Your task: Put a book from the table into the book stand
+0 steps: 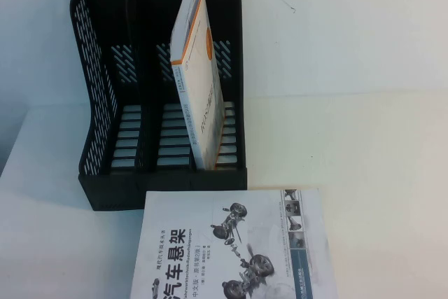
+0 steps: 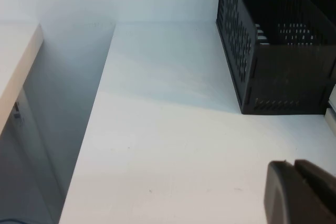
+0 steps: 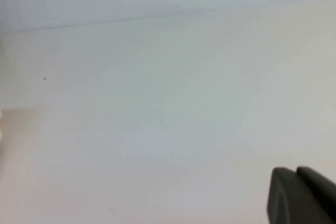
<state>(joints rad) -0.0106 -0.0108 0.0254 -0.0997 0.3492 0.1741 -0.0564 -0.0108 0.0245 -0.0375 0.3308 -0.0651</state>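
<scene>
The book (image 1: 234, 246), pale grey-white with a black Chinese title and car-suspension pictures, lies flat on the white table (image 1: 378, 166) just in front of the book stand (image 1: 112, 40), its near end cut off by the frame. The black stand has three upright slots, and its side wall (image 2: 236, 30) shows in the left wrist view. My left gripper (image 2: 293, 165) hovers over bare table to the stand's left, fingers shut on nothing. My right gripper (image 3: 295, 171) is over bare table too, fingers together and empty. Neither gripper appears in the high view.
A white book with orange edging (image 1: 198, 75) stands upright, leaning slightly, in the stand's right slot. The other two slots hold nothing. The table's left edge (image 2: 86, 145) drops off beside a second white surface (image 2: 16, 56).
</scene>
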